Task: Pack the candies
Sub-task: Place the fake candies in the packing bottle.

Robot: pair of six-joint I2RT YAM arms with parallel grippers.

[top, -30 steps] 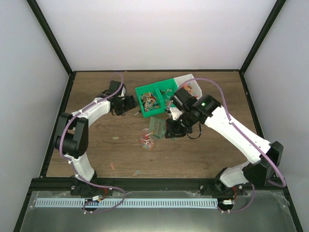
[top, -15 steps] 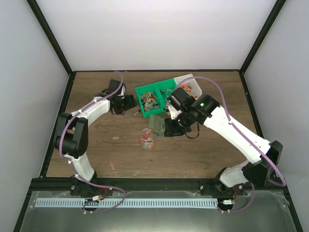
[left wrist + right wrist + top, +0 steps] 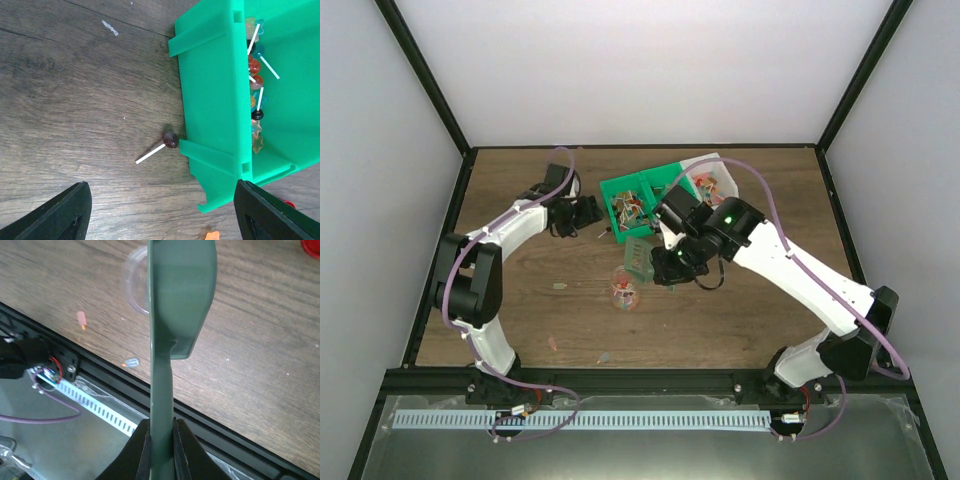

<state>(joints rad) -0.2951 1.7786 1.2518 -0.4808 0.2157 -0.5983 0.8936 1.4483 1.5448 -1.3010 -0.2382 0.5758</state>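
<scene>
Candies (image 3: pixel 631 205) in mixed colours fill a green bin (image 3: pixel 655 183) at mid-table; in the left wrist view the candies (image 3: pixel 255 75) are stick sweets against the bin's wall (image 3: pixel 215 90). A dark lollipop (image 3: pixel 170 140) lies on the wood against the bin. My left gripper (image 3: pixel 590 213) stands open beside the bin's left side, and its jaws (image 3: pixel 162 220) hold nothing. My right gripper (image 3: pixel 666 264) is shut on the handle of a green scoop (image 3: pixel 638 256). The scoop (image 3: pixel 180 300) hangs over a clear jar (image 3: pixel 134 287), which holds a few sweets (image 3: pixel 625 290).
A white container (image 3: pixel 717 176) with more sweets stands at the bin's right end. Loose sweets lie on the wood near the front (image 3: pixel 81 319), (image 3: pixel 131 361), (image 3: pixel 552 342). A red round thing (image 3: pixel 312 247) shows at the right wrist view's top corner. The table's black front rail (image 3: pixel 620 378) is close.
My right arm has swung left with the scoop, bringing it closer over the jar. The left arm has stayed put, still open.
</scene>
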